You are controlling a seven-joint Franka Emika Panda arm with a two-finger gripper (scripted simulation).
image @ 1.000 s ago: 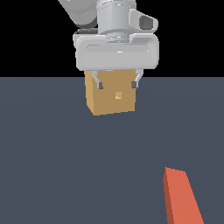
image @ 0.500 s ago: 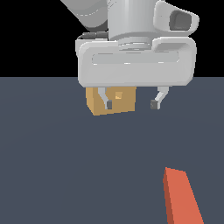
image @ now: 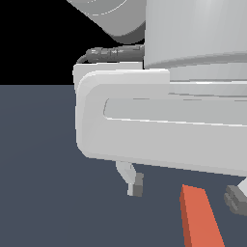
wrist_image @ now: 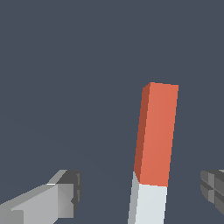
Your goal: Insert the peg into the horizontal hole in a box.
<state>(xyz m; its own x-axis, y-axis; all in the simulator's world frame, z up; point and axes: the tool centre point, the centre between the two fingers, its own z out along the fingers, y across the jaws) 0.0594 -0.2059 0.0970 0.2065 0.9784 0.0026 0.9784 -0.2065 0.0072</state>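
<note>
Wrist view: long slim orange-red and white square peg (wrist_image: 154, 153) lies flat on dark grey-blue floor (wrist_image: 65, 65), between spread grey-fingered gripper (wrist_image: 144, 194), untouched, orange end toward 12 o'clock.

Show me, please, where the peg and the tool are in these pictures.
peg (wrist_image: 156, 135): wrist view, middle of its orange-red part.
tool (image: 185, 192): exterior view, midway between its two fingertips, jaws apart.
</note>
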